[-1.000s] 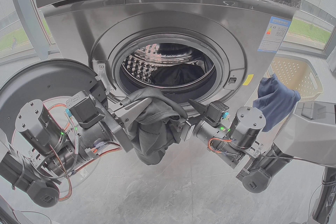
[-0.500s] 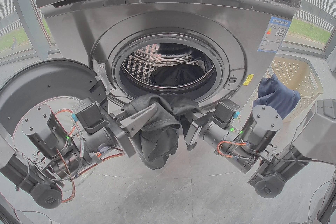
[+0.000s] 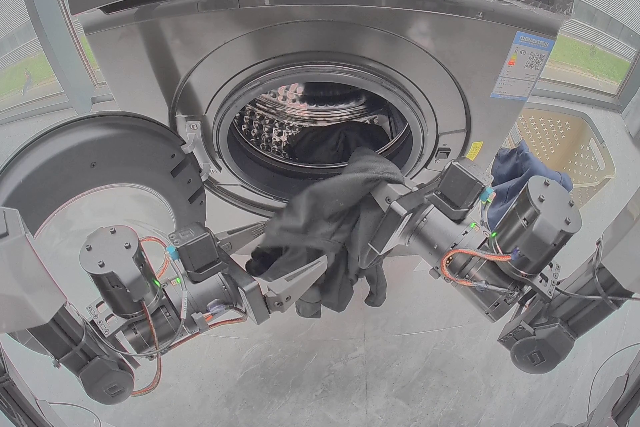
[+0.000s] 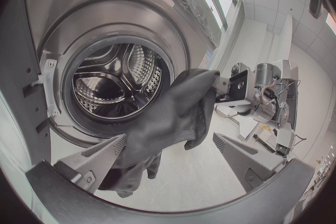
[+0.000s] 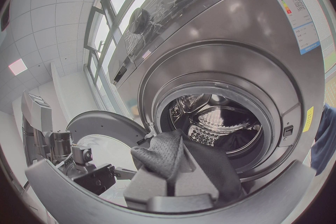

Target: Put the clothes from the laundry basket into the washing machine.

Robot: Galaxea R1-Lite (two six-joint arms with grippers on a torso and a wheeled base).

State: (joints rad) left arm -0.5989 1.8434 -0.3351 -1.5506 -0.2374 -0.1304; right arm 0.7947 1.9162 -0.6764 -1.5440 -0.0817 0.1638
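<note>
Hanging at five o'clock on the door rim of the silver washing machine (image 3: 373, 41): dark grey garment (image 3: 327, 215), clamped by right gripper (image 3: 381, 193), tips hidden in cloth; left gripper (image 3: 293, 243) spread wide at its seven o'clock.

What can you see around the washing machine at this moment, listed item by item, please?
washing machine: one, silver-grey, straight ahead
door: one, grey, swung open on the robot's left
dark grey garment: one, hanging before the drum opening
black garment: one, inside the drum
laundry basket: one, beige, right of the machine
blue garment: one, draped over the basket's edge
label: one, blue and white, machine's front, upper right
left end effector: open, around the dark grey garment's lower part
right end effector: shut on the dark grey garment's upper part
</note>
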